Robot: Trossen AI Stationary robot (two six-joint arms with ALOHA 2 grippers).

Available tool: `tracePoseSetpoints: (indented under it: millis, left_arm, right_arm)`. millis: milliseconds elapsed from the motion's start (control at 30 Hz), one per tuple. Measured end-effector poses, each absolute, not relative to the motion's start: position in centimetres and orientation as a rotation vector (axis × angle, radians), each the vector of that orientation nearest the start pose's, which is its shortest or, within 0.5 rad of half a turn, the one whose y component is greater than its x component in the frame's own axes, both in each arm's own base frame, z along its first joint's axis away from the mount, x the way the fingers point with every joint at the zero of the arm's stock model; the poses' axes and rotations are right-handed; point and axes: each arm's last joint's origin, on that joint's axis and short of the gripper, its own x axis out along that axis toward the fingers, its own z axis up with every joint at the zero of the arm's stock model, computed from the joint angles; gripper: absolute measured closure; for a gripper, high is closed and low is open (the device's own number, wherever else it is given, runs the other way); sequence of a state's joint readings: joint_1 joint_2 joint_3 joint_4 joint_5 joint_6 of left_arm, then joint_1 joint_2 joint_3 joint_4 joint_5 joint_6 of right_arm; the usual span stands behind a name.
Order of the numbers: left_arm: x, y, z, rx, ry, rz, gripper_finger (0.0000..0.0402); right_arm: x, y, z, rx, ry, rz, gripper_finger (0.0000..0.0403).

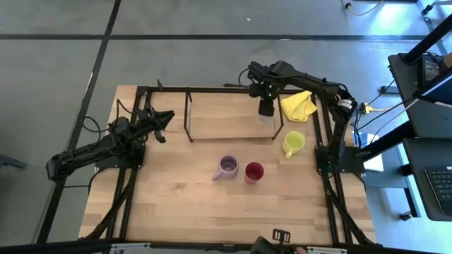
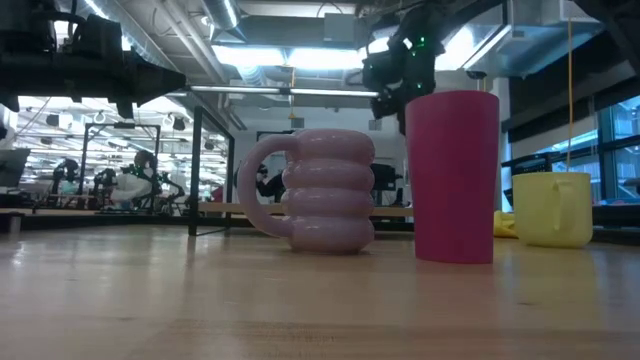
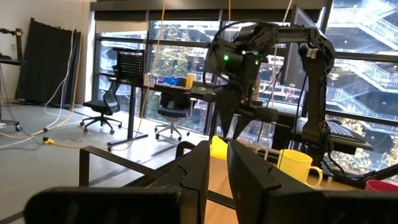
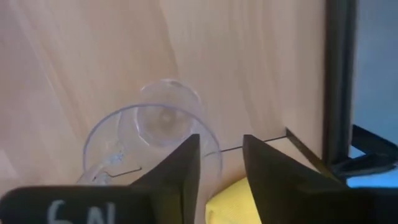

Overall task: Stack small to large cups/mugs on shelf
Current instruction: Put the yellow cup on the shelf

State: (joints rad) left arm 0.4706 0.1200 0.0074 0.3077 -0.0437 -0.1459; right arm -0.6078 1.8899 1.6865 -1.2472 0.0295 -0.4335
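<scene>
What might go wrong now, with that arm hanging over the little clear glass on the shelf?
The right gripper hovers right above the clear glass, jaws slightly apart over its rim; a descent a little off could tip it or knock it against the shelf rod beside it. The yellow cloth lies close by and might snag. The left gripper waits at the shelf's other end.

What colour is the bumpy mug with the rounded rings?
Pale lilac; the bumpy mug shows best in the low view.
</scene>
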Motion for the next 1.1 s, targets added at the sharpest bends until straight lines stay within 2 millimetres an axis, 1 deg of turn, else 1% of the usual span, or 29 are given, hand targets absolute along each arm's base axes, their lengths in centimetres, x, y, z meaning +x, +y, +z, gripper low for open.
tracePoseSetpoints:
  millis: [100,233,333,400,500,533,600,633,767,867,1000,1100]
  left_arm:
    - [9.1,4.8,18.6,-0.100,-0.230,0.498,0.0350]
    - [9.1,4.8,18.6,-0.100,-0.230,0.498,0.0350]
    - [9.1,4.8,18.6,-0.101,-0.230,0.498,0.0350]
    - [9.1,4.8,18.6,-0.100,-0.230,0.498,0.0350]
    - [9.1,4.8,18.6,-0.100,-0.230,0.498,0.0350]
    - [9.1,4.8,18.6,-0.100,-0.230,0.497,0.0350]
    - [9.1,4.8,18.6,-0.100,-0.230,0.498,0.0350]
    - [9.1,4.8,18.6,-0.100,-0.230,0.498,0.0350]
    - [9.1,4.8,18.6,-0.100,-0.230,0.497,0.0350]
    - [9.1,4.8,18.6,-0.101,-0.231,0.506,0.0350]
    - [9.0,5.0,18.6,-0.108,-0.239,0.579,0.0350]
    - [8.8,5.1,18.8,-0.111,-0.264,0.639,0.0350]
  right_arm:
    - [30.1,-21.1,28.7,0.068,1.447,-0.226,0.0270]
    - [30.2,-20.9,32.8,0.072,1.371,-0.282,0.0268]
    - [29.1,-20.5,35.3,0.089,1.342,-0.312,0.0267]
    - [27.6,-20.7,36.6,0.142,1.290,-0.375,0.0267]
    - [24.2,-20.6,38.6,0.271,1.157,-0.461,0.0267]
    - [23.1,-20.1,39.1,0.289,1.121,-0.485,0.0267]
    - [21.0,-18.5,39.7,0.313,1.070,-0.505,0.0267]
    - [20.1,-17.6,39.8,0.321,1.048,-0.510,0.0267]
    - [16.8,-13.6,38.9,0.380,0.990,-0.554,0.0267]
    - [14.2,-11.2,37.4,0.450,0.982,-0.633,0.0267]
    - [11.7,-9.3,34.6,0.555,1.013,-0.712,0.0267]
    - [10.6,-8.5,32.1,0.618,1.099,-0.746,0.0267]
